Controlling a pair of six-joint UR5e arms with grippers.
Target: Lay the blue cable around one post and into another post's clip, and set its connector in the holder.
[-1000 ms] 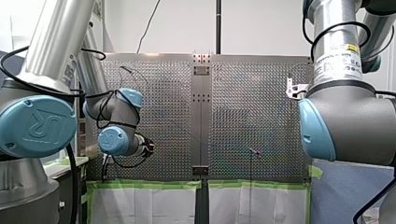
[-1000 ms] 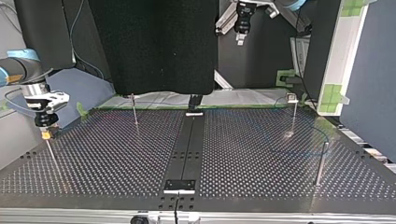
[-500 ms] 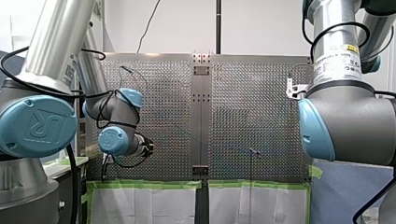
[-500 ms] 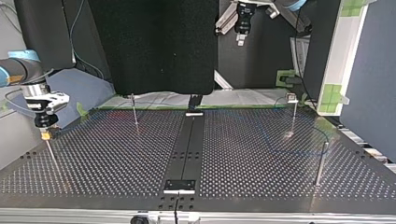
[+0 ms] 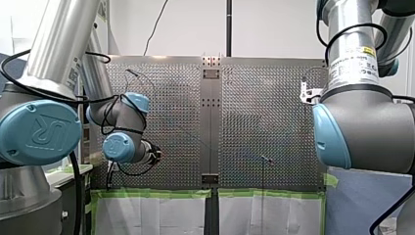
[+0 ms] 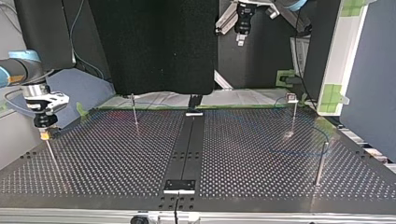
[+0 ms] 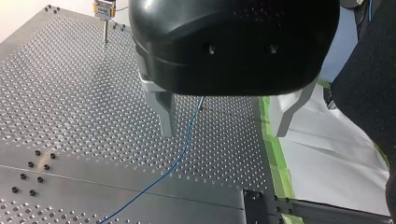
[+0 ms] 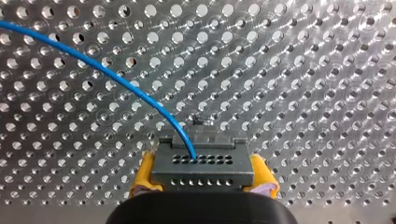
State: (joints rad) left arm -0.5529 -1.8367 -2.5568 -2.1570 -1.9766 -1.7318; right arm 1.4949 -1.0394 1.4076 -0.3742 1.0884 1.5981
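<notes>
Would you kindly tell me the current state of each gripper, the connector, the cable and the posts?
left gripper: open, empty, above the cable.
right gripper: shut on the connector.
connector: held between yellow-padded fingers, cable plugged in.
cable: strung in the air above the table.
corner post: upright.
clip post: upright; whether the cable sits in its clip cannot be told.
</notes>
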